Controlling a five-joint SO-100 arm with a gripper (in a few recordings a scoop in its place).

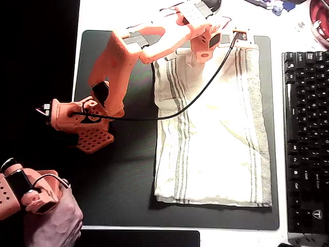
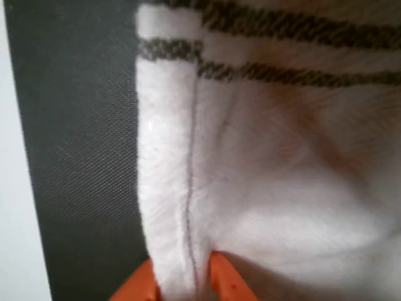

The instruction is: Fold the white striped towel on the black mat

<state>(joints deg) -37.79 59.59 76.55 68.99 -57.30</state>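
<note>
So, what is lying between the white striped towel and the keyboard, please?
In the overhead view, just a narrow bare strip of the black mat, then white table, separates the white striped towel from the keyboard.

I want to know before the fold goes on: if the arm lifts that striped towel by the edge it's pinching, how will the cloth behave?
The white striped towel will likely sag and drape: it lies wrinkled and soft on the black mat. The gripper pinches only a thin hem, so the cloth may slip out if pulled fast. It looks light, and the rest may drag along the mat.
</note>
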